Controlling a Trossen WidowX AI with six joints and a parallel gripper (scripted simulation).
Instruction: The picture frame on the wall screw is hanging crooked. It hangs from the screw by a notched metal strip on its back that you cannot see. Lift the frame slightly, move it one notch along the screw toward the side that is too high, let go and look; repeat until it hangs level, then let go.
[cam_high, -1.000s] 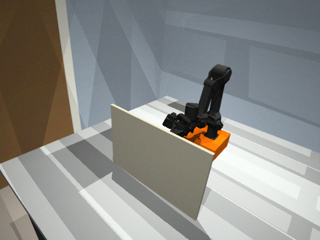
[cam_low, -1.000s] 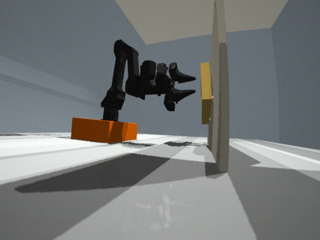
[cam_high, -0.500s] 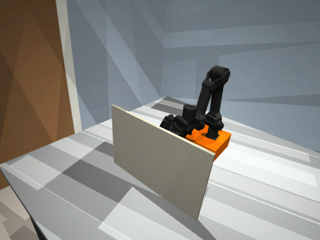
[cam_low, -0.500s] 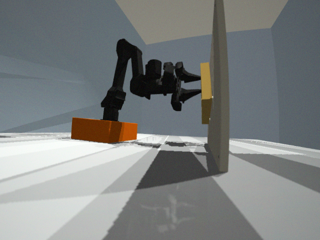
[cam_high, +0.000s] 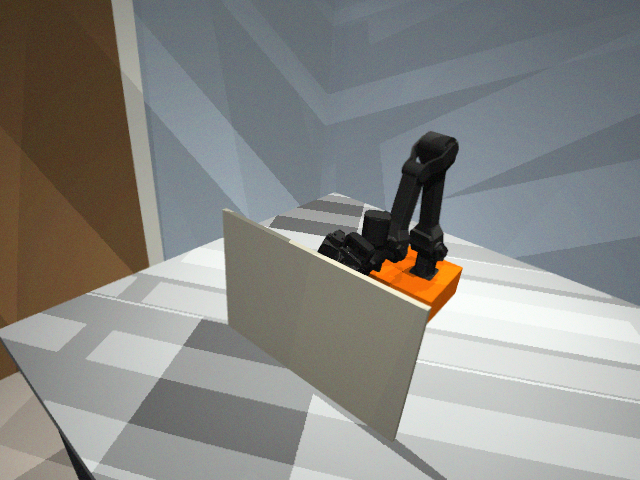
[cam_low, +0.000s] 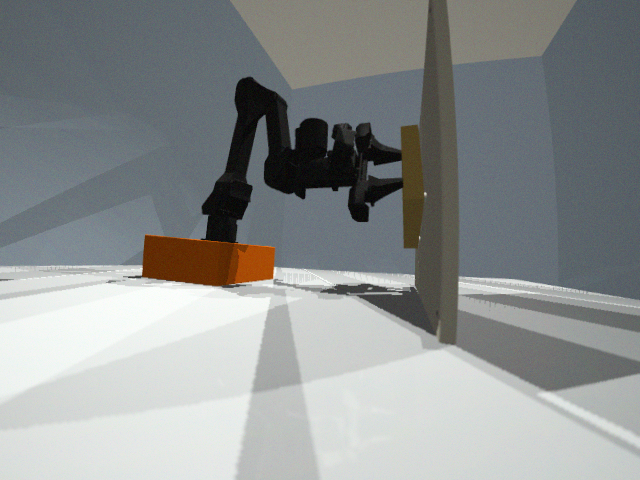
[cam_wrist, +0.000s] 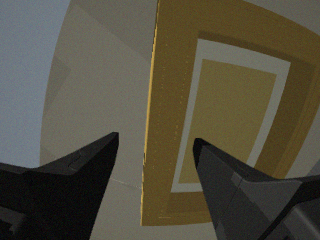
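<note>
— What do you see in the top view?
— The grey-beige upright board stands at the centre, and it hides the picture frame. The black arm rises behind it, from an orange block.
— And in the exterior view?
— There the yellow-brown picture frame is right of centre, on the arm's side of the board. The gripper has its fingertips at the frame; touching or only near, I cannot tell.
— Is the claw closed, in the wrist view?
— No, it is released, with the fingers apart and grasping nothing. The frame fills the right part, its left edge showing between the fingertips. If it hangs level, I cannot tell.
</note>
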